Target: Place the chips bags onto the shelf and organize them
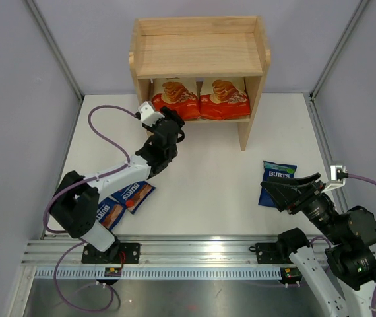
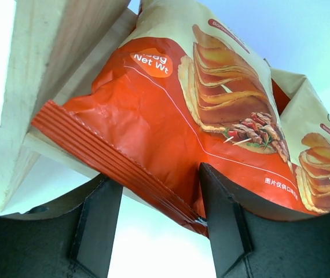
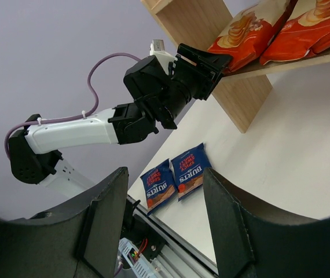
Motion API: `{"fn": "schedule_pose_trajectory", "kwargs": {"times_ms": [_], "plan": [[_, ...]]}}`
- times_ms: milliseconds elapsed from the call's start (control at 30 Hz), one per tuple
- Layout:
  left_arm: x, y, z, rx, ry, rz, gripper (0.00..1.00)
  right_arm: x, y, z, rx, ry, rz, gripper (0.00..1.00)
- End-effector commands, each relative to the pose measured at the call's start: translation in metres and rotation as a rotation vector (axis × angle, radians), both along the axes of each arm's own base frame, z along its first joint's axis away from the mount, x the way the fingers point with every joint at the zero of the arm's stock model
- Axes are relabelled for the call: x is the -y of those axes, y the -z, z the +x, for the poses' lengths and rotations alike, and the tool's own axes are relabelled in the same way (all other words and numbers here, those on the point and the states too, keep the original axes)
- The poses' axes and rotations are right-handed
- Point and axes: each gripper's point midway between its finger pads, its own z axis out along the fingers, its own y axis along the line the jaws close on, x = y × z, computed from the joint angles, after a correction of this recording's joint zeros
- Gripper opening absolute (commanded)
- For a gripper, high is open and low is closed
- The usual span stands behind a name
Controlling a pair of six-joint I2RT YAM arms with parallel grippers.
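Observation:
Two cream-and-red-orange Cassava Chips bags (image 1: 175,99) (image 1: 224,99) lean side by side on the lower tier of the wooden shelf (image 1: 201,56). My left gripper (image 1: 173,123) is open at the left bag's front edge. In the left wrist view the bag's crimped bottom seam (image 2: 124,168) hangs between the open fingers (image 2: 223,226) of this gripper (image 2: 159,226). Two red-accented Burts bags (image 1: 134,193) (image 1: 109,212) lie at the front left. My right gripper (image 1: 272,191) is open and empty, hovering over the green-lettered Burts bag (image 1: 279,173).
The shelf's top tier (image 1: 198,46) holds nothing. The left arm (image 3: 84,130) reaches across the table toward the shelf's left side panel (image 2: 32,87). The two red-accented Burts bags (image 3: 176,176) also show in the right wrist view, near the front rail (image 1: 194,247).

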Motion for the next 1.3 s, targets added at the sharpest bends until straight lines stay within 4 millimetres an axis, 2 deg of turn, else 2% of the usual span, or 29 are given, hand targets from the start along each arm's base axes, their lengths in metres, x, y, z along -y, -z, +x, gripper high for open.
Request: {"fn": "schedule_pose_trajectory", "kwargs": {"times_ms": [0,133,367,467,633,800,867,900,967,1033,1100,1133,1233,1267], "plan": [[-0.024,0.005,-0.009,-0.041,-0.098,0.035,0.57,0.001,-0.004,-0.003,0.013,-0.003,0.012,0.62],[-0.032,0.002,-0.015,-0.049,-0.123,0.024,0.57,0.0,-0.004,-0.003,0.011,-0.006,0.011,0.62],[-0.028,-0.011,-0.02,-0.013,-0.083,0.017,0.84,0.0,-0.006,-0.002,0.013,-0.003,0.012,0.62],[-0.026,-0.02,-0.025,0.01,-0.071,0.015,0.87,0.002,-0.003,0.0,0.007,0.007,0.004,0.62],[-0.027,-0.03,-0.038,0.029,-0.06,0.003,0.99,-0.001,0.006,0.009,-0.016,0.015,-0.038,0.62],[-0.038,-0.047,-0.053,0.063,-0.059,-0.024,0.99,-0.006,0.02,0.022,-0.063,0.011,-0.092,0.62],[-0.041,-0.046,-0.06,0.06,-0.053,-0.022,0.99,-0.006,0.022,0.025,-0.066,0.017,-0.096,0.63],[-0.044,-0.053,-0.066,0.072,-0.049,-0.041,0.99,-0.006,0.022,0.026,-0.062,0.018,-0.099,0.63],[-0.049,-0.048,-0.077,0.048,-0.046,-0.027,0.99,-0.006,0.025,0.028,-0.063,0.023,-0.117,0.64],[-0.058,-0.052,-0.093,0.048,-0.05,-0.034,0.99,-0.009,0.03,0.029,-0.075,0.007,-0.146,0.67],[-0.065,-0.046,-0.108,0.014,-0.05,-0.006,0.99,-0.013,0.038,0.031,-0.096,-0.02,-0.186,0.69],[-0.076,-0.042,-0.12,-0.018,-0.059,0.024,0.99,-0.015,0.04,0.03,-0.099,-0.033,-0.198,0.72],[-0.092,-0.034,-0.135,-0.065,-0.065,0.03,0.99,-0.022,0.05,0.026,-0.107,-0.09,-0.221,0.76],[-0.105,-0.025,-0.147,-0.104,-0.081,0.035,0.99,-0.024,0.054,0.025,-0.11,-0.106,-0.226,0.8]]}}
